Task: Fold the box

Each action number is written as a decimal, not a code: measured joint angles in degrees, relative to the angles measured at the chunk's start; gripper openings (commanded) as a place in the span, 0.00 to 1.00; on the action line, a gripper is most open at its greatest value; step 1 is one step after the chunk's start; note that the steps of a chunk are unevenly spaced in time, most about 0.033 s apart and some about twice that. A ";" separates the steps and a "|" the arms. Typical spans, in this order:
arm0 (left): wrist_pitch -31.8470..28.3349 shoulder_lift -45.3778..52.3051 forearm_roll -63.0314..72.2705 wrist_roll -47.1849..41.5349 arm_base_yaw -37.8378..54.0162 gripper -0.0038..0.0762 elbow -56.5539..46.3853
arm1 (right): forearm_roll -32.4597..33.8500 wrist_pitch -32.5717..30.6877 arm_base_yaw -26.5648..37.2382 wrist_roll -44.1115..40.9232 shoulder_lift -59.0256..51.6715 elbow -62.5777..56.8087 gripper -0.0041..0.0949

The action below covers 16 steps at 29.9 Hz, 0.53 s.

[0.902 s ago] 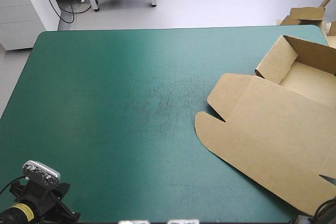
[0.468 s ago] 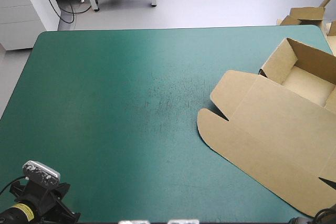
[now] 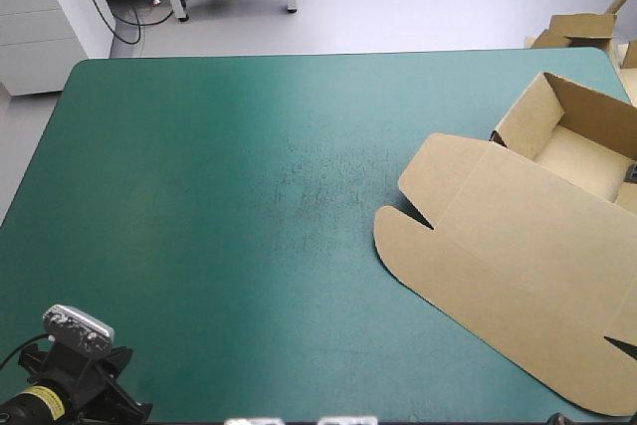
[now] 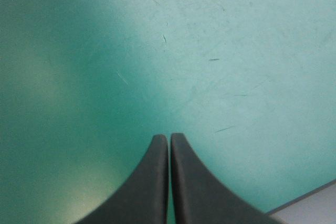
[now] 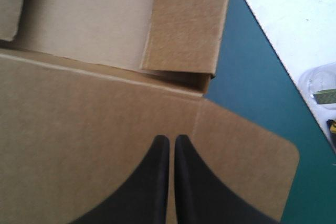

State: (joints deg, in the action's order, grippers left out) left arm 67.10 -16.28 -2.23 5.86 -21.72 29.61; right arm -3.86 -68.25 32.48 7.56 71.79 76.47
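The brown box (image 3: 518, 246) lies at the table's right side as an open tray (image 3: 582, 151) with raised walls, its lid (image 3: 498, 266) flat toward the near edge. In the right wrist view my right gripper (image 5: 171, 138) is shut and hovers over the flat lid (image 5: 79, 119). The tray's side wall (image 5: 184, 30) stands ahead of it, and a round-cornered flap (image 5: 247, 150) lies beside it. My left gripper (image 4: 169, 136) is shut over the bare teal-green cover (image 4: 220, 51), far from the box, at the table's near left corner. My right gripper's fingers do not show in the high view.
More brown board (image 3: 579, 27) lies beyond the table's far right corner. The teal-green cover (image 3: 219, 196) stretches bare from the middle to the left. The table's edge (image 4: 307, 205) runs close beside my left gripper.
Earlier the box slid a little toward the table's right edge and turned slightly; since just before it lies still. The left arm has not moved.
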 measured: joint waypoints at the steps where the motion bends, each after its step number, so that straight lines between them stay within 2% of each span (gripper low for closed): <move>1: 0.00 0.00 0.00 0.00 0.00 0.04 0.00 | -1.37 0.24 0.00 0.27 -2.45 -1.51 0.02; 5: 0.00 0.00 0.00 0.00 0.00 0.04 0.00 | -5.24 1.19 -2.25 1.30 -12.31 -7.63 0.02; 16: 0.00 0.00 0.00 0.00 0.00 0.04 0.00 | -7.75 -0.83 -17.75 4.71 -35.25 -28.06 0.02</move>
State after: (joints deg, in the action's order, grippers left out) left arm 67.10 -16.28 -2.23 5.86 -21.72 29.61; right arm -11.61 -69.09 14.73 12.26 36.54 48.41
